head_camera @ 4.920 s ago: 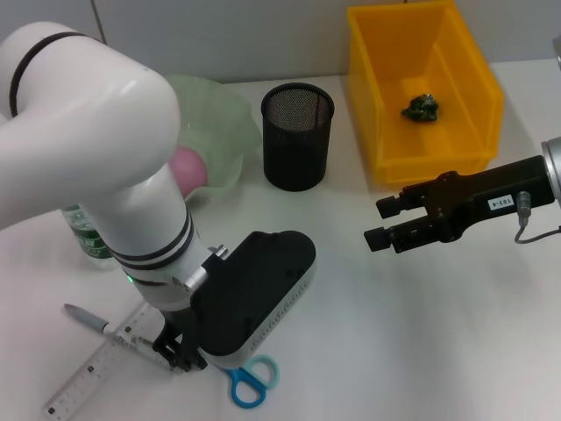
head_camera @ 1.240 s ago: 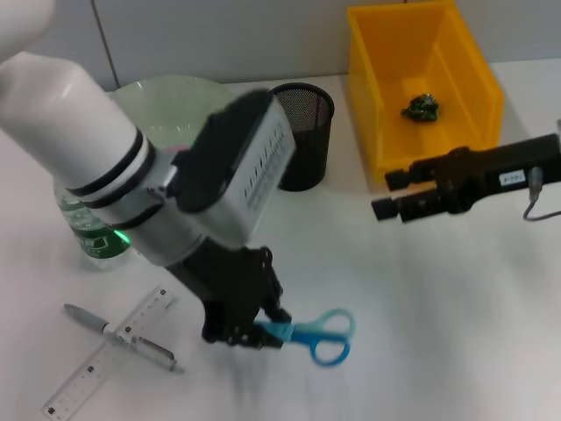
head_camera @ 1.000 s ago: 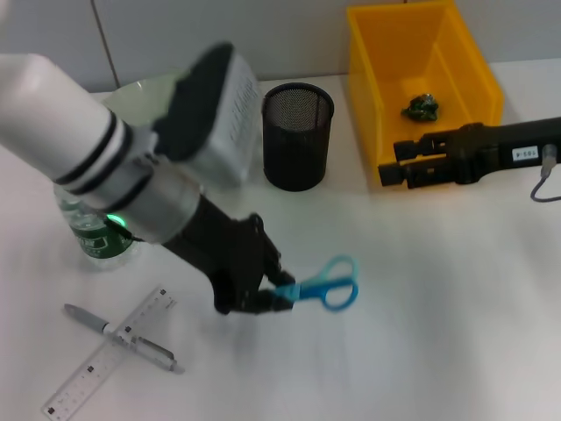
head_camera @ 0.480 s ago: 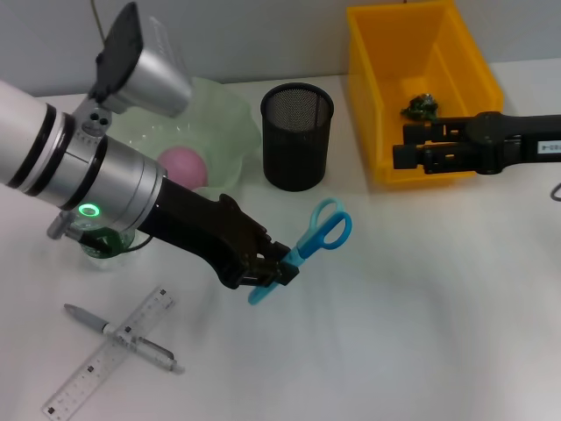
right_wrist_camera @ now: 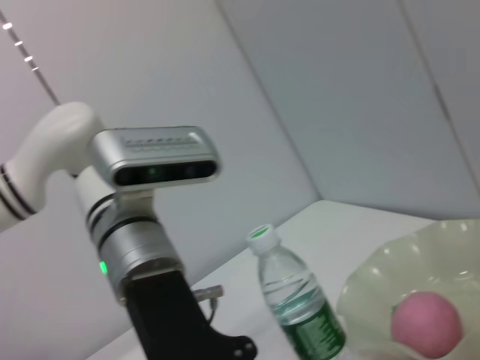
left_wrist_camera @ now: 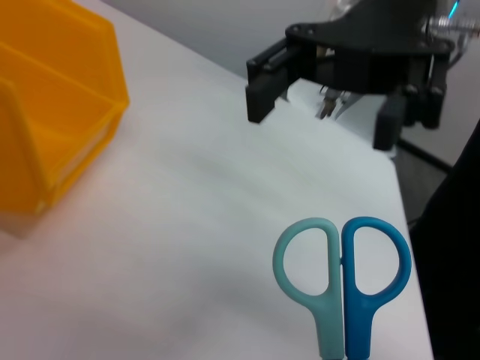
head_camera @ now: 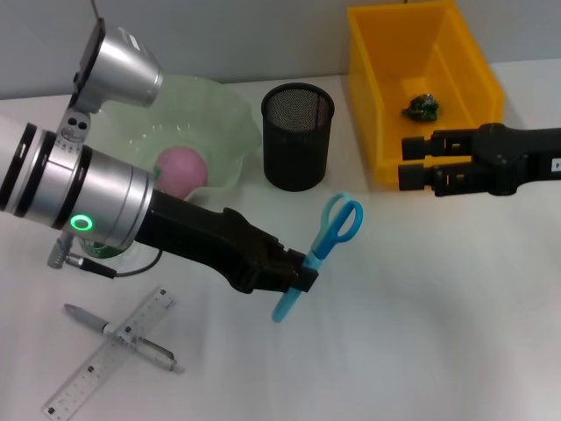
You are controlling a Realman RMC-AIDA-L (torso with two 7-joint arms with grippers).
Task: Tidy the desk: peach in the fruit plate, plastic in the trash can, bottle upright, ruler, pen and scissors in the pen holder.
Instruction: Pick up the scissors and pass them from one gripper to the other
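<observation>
Two arms show above the white desk [head_camera: 421, 333]. The left gripper [head_camera: 298, 272] is clamped on the scissors [head_camera: 320, 250] at mid-desk, gripping them around the pivot — blades slanting down, the blue and teal handle loops tilted up toward the pen holder [head_camera: 297, 136], which stands near the desk's far edge. In the left wrist view the loops [left_wrist_camera: 343, 281] sit side by side, closed together. The right gripper [head_camera: 419, 165] hovers near the front wall of the yellow trash can [head_camera: 386, 114] at the far right corner, its two fingers apart and holding nothing; a crumpled green piece of plastic [head_camera: 422, 107] lies inside the can. The pink peach [head_camera: 181, 169] rests in the pale green fruit plate [head_camera: 219, 110] toward the far left. The bottle [right_wrist_camera: 294, 301] stands upright just beside the plate — in the head view it is mostly hidden behind the left arm. Near the front left corner the ruler [head_camera: 110, 364] and the pen [head_camera: 118, 338] lie flat, crossing one another.
</observation>
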